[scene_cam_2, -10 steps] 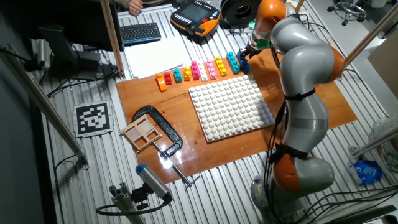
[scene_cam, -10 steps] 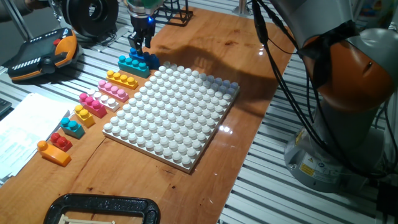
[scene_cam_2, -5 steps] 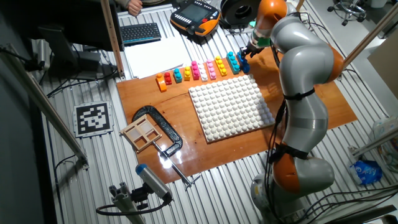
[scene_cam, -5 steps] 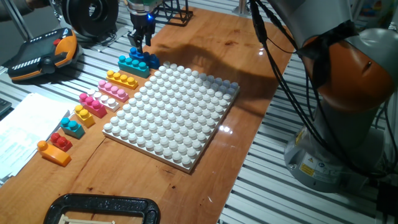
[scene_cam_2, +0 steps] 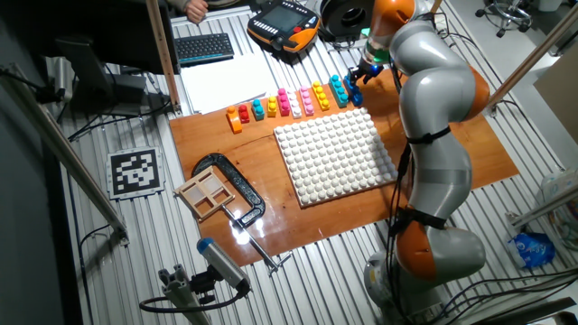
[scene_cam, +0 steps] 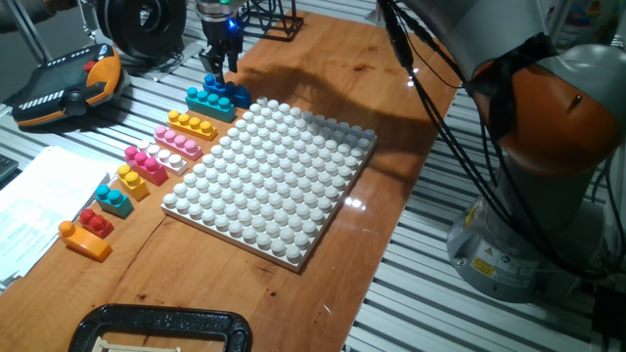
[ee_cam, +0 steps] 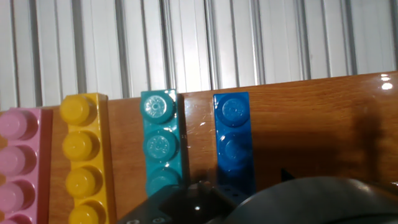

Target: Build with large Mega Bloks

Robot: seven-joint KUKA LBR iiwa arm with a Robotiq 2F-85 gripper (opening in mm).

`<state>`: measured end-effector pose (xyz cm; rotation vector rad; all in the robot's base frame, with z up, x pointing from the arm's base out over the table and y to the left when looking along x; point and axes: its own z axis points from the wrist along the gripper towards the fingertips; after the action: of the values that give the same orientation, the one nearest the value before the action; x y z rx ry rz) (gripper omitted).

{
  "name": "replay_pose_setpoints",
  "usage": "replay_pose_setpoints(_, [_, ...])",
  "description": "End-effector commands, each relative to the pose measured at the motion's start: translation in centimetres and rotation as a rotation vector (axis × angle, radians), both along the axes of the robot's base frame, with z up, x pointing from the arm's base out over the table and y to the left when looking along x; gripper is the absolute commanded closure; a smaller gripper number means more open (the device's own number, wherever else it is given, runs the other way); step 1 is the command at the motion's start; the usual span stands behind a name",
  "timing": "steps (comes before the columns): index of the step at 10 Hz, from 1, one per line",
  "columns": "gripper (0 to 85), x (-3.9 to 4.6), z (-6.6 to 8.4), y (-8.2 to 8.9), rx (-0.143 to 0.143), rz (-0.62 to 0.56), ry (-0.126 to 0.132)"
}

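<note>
We see the black two-finger gripper (scene_cam: 219,61) hanging just above the dark blue studded plastic brick (scene_cam: 227,90) at the far left corner of the wooden worktop (scene_cam: 391,137); its fingers are partly spread. The cyan studded brick (ee_cam: 160,142) lies just beside the blue one, then the yellow (ee_cam: 84,158) and pale pink (ee_cam: 18,165) bricks. The white studded baseplate (scene_cam: 274,176) fills the middle.

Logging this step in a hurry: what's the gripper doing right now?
Gripper: poised above the dark blue brick; it is partly open, and no brick is visibly gripped.
</note>
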<state>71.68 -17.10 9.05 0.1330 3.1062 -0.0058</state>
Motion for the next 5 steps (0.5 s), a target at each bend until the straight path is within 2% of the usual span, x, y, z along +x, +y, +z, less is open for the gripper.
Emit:
replay_pose_setpoints(1, [34.0,-0.01,-0.03,0.01,0.002,-0.004,-0.013])
replay_pose_setpoints(2, [34.0,-0.01,-0.03,0.01,-0.010,-0.007,-0.028])
replay_pose_setpoints(4, [34.0,-0.07,-0.02,0.01,0.000,-0.012,-0.023])
replay_pose_setpoints(5, [34.0,0.08,-0.16,0.04,-0.003,-0.012,-0.034])
